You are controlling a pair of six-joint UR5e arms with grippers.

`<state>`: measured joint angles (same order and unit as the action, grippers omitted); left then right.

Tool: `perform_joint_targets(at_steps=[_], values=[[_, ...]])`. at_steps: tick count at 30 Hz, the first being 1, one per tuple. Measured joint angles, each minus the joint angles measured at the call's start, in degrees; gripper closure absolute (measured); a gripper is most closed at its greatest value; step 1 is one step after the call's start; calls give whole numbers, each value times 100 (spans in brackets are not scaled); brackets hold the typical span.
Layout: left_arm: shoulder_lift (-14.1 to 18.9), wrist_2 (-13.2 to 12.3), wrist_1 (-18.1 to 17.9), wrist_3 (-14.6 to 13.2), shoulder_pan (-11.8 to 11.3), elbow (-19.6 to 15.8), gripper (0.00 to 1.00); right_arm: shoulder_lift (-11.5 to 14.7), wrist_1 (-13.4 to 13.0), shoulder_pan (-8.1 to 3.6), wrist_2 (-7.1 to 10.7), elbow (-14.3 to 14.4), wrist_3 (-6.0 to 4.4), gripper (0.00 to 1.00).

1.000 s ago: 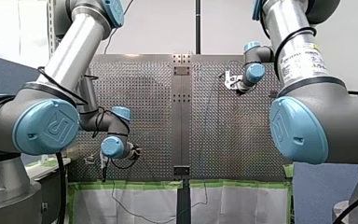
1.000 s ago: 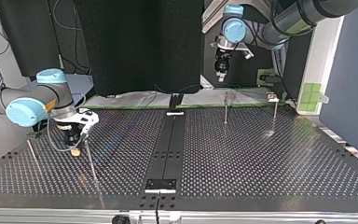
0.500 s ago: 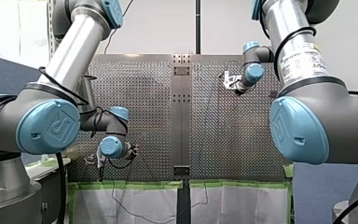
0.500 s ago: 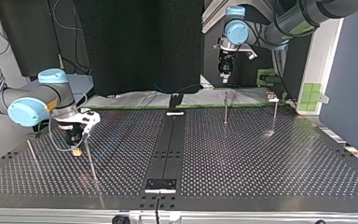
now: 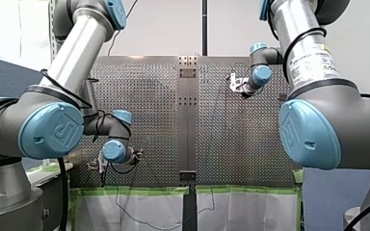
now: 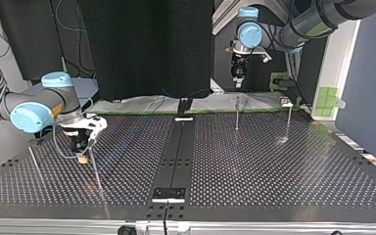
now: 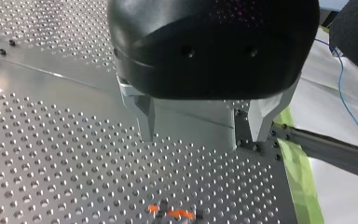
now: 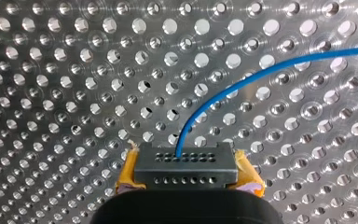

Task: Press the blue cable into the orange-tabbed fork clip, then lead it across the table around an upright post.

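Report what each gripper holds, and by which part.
My right gripper holds the blue cable by the black perforated block between its yellow pads; which stretch cannot be told. My left gripper is open and empty.

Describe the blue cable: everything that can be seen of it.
The blue cable is thin, smooth and evenly blue, apparently plastic-sheathed. In the right wrist view it comes out of the black perforated block between the yellow pads of my right gripper. From there it bends in one clean arc over the perforated table and runs out of view. It shows no kinks. Whether it touches the table cannot be told.
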<state>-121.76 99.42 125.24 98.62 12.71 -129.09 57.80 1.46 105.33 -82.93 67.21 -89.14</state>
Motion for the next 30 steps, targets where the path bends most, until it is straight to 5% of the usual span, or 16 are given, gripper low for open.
perform_joint_targets(at_steps=[11,30], values=[[0,465,79,-68,-116,0,0,0,9,38,-5,0,0,100],[-6,724,68,-285,-237,0,0,-1,13,63,-13,0,10,100]])
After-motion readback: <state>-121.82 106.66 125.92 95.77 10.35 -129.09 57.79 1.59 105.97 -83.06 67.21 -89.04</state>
